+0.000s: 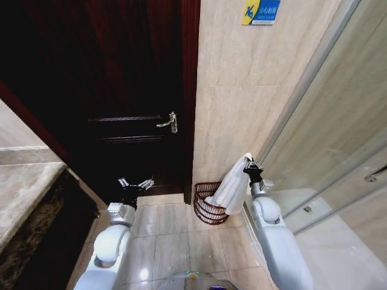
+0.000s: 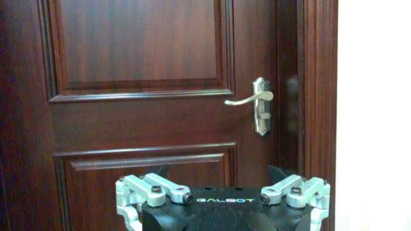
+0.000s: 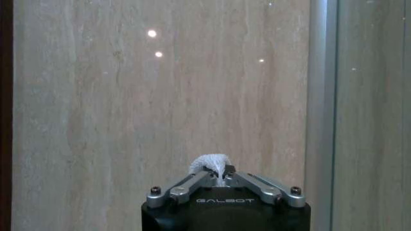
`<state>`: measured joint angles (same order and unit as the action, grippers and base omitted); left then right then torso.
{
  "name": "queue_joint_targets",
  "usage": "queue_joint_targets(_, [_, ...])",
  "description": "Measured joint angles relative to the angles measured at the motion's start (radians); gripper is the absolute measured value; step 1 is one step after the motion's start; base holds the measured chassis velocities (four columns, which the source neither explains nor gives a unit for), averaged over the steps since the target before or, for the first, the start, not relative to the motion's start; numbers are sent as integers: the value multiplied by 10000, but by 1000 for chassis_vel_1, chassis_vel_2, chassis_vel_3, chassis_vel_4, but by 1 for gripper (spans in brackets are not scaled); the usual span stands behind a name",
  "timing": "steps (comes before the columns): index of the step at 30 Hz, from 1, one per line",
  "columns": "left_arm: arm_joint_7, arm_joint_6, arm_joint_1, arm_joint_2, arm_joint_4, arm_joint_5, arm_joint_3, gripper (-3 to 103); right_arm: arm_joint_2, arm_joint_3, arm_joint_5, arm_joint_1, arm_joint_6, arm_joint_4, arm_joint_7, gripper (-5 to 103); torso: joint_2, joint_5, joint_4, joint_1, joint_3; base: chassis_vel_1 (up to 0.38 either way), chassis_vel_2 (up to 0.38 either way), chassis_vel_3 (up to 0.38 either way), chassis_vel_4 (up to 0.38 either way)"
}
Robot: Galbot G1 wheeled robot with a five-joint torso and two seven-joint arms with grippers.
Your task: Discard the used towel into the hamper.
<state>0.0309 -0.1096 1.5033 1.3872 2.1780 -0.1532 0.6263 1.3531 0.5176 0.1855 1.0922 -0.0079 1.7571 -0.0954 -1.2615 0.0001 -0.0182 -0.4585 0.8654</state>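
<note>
My right gripper (image 1: 249, 162) is shut on the top of a white towel (image 1: 231, 188), which hangs down from it in the head view. The towel's lower end drapes over the right side of the hamper (image 1: 205, 208), a reddish-brown ribbed basket on the floor against the tiled wall. In the right wrist view a white tuft of towel (image 3: 211, 164) pokes out between the closed fingers (image 3: 192, 185). My left gripper (image 1: 135, 183) is held out low in front of the dark door, open and holding nothing.
A dark wooden door (image 2: 147, 96) with a metal lever handle (image 1: 169, 122) fills the left. A stone counter (image 1: 24, 187) lies at the far left. A glass shower partition (image 1: 338, 151) runs along the right. Tiled floor (image 1: 169, 235) stretches between my arms.
</note>
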Motion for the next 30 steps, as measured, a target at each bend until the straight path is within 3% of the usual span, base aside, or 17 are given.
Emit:
queue_joint_targets(13, [0,0,0,0,0,0,0,100,-73,-205,137,-1243,-202,-1144,48,2,-2,-1,-1,0,1,-4,5,4,-8])
queue_joint_targets(30, [0,0,0,0,-1,0,0,100,237,-198,181,-2300,292,-2674,236,2,-4,-2,1,-2,2,0,0,0,0])
